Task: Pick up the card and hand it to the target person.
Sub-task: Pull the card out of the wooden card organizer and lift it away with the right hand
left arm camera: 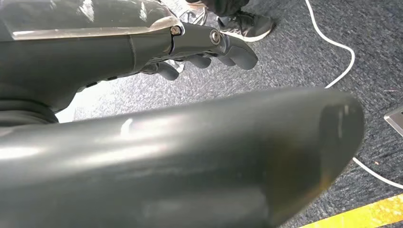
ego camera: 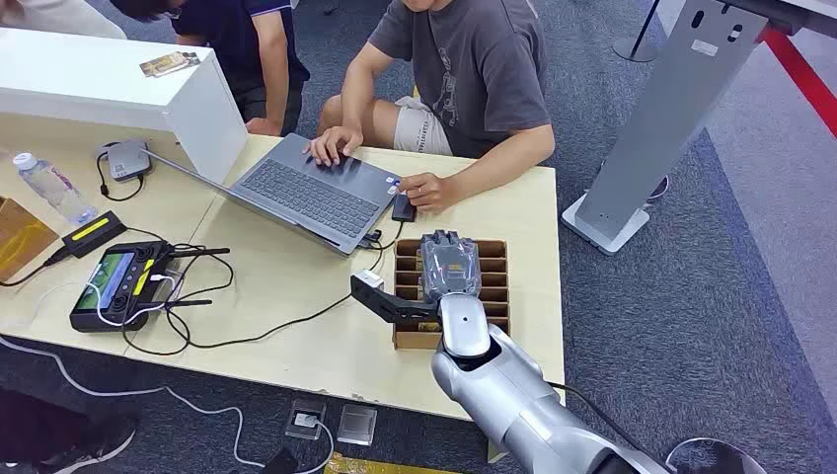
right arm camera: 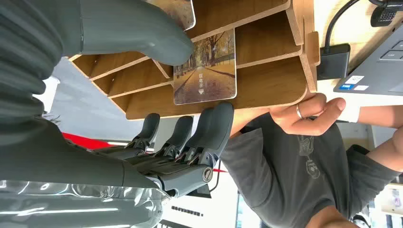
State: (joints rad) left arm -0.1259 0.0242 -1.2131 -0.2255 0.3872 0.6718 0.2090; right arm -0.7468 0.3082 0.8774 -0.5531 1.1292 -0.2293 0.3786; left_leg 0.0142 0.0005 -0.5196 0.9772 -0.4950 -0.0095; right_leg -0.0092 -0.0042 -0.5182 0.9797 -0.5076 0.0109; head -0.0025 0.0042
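Right now the right hand (ego camera: 450,269) hovers over the wooden organizer (ego camera: 494,249) near the table's (ego camera: 296,346) front edge, palm down. Up close, its thumb (right arm camera: 142,33) sits at the near face of the card (right arm camera: 205,66) while the fingers (right arm camera: 214,128) reach along the organizer's outer wall, spread apart, so nothing is gripped yet. That card, printed with a tree-lined path, stands in one of the slots, leaning on a divider. Down low, the left hand (left arm camera: 209,47) hangs beside the body over the grey carpet, fingers curled loosely with nothing in them. Beyond the organizer, a person in a grey shirt (ego camera: 474,69) leans in, one hand (ego camera: 334,144) on the laptop (ego camera: 316,193), the other (ego camera: 429,188) resting just past the organizer. Off to the side lie a controller (ego camera: 118,284), tangled cables (ego camera: 197,296) and a water bottle (ego camera: 51,186).
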